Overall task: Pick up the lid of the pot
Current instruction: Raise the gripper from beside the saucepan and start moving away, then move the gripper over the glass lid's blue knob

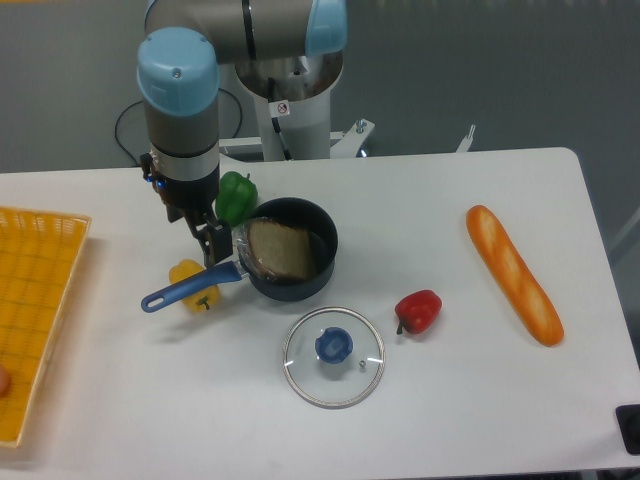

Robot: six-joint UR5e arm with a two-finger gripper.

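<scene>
Directions are read from the gripper, with twelve o'clock at the top of the view. At eight o'clock a yellow basket point(60, 325) stands on the table point(200, 410), with a rounded orange-brown item point(3, 380) in it, cut off by the left edge of the view. Next comes the gripper point(194, 234): its two fingers are spread apart with a gap between them, and nothing is held in it. Whether a fingertip touches the utensil below, I cannot tell. That utensil's blue handle point(190, 288) crosses in front of a yellow pepper point(187, 270) at six o'clock. A green pepper point(236, 195) sits between one and two, and the black pot point(290, 290) at three, holding a brown item point(280, 248). The pot lid point(352, 376), clear glass, lies flat between four and five o'clock, apart from the gripper, blue knob point(334, 346) up. Farther out are a red pepper point(422, 310), between three and four, and a baguette point(515, 275), at about three.
</scene>
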